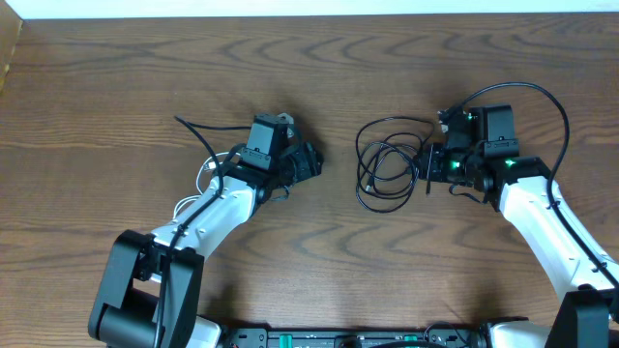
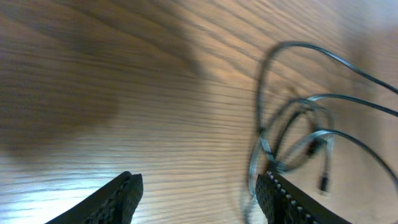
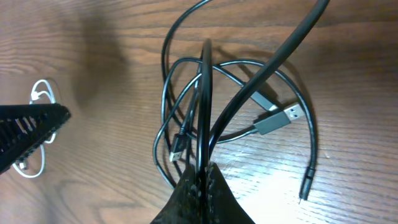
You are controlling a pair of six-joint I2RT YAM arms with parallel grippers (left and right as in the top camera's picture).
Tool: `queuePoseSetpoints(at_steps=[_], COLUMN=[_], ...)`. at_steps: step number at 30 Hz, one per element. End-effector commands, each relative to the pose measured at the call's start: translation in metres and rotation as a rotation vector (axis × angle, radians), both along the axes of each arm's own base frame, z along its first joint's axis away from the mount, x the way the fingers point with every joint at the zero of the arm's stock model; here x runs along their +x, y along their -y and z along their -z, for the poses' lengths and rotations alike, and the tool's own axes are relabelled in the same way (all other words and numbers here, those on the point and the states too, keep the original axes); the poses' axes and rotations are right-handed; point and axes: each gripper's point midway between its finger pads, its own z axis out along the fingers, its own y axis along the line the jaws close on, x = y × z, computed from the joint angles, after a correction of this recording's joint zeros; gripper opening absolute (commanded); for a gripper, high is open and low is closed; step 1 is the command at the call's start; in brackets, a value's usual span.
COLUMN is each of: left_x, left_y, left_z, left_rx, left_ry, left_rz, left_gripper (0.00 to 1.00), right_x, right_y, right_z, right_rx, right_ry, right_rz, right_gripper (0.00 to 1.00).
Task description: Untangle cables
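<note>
The black cable (image 1: 385, 159) lies in a loose coil at the table's middle right. In the right wrist view its loops (image 3: 186, 93) and a USB plug end (image 3: 277, 121) show. My right gripper (image 1: 427, 165) is at the coil's right edge, shut on two black strands (image 3: 204, 177) that show between the fingers. My left gripper (image 1: 311, 162) is open and empty left of the coil; its fingers (image 2: 199, 190) hover over bare wood, with the coil (image 2: 292, 130) just beyond the right finger. The white cable (image 1: 207, 172) lies partly under my left arm and also shows in the right wrist view (image 3: 38, 127).
The table is dark brown wood (image 1: 319, 68) with a pale strip along its far edge (image 1: 309, 8). A thin black wire (image 1: 193, 129) runs out from the left arm at the upper left. The left gripper's finger (image 3: 28, 124) shows in the right wrist view.
</note>
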Motion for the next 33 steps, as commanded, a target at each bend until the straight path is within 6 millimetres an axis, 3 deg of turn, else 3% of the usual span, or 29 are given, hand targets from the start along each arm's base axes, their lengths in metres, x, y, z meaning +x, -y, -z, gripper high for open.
queuePoseSetpoints(at_steps=[1, 6, 10, 16, 24, 33], left_x=[-0.004, -0.011, -0.02, -0.022, -0.036, -0.04], left_y=[0.025, 0.049, 0.066, 0.07, 0.082, 0.105], left_z=[-0.02, -0.026, -0.026, -0.01, 0.031, 0.027], left_rx=[-0.101, -0.11, -0.078, -0.012, 0.03, 0.007], left_ry=[0.004, 0.046, 0.089, 0.084, 0.004, 0.06], left_rz=[0.044, 0.114, 0.187, 0.167, 0.21, 0.258], left_gripper=[0.66, 0.68, 0.68, 0.64, 0.6, 0.6], right_x=[0.001, -0.003, 0.0, -0.002, 0.0, 0.0], right_y=[-0.014, -0.03, -0.031, -0.037, -0.037, -0.037], right_z=[-0.018, -0.029, -0.032, -0.038, -0.044, -0.044], right_rx=[0.064, 0.141, 0.148, 0.189, 0.188, 0.184], right_ry=[0.034, 0.068, 0.088, 0.095, 0.122, 0.123], right_rz=[-0.049, -0.143, -0.147, -0.176, -0.176, -0.173], right_gripper=[0.01, 0.01, 0.01, 0.01, 0.01, 0.01])
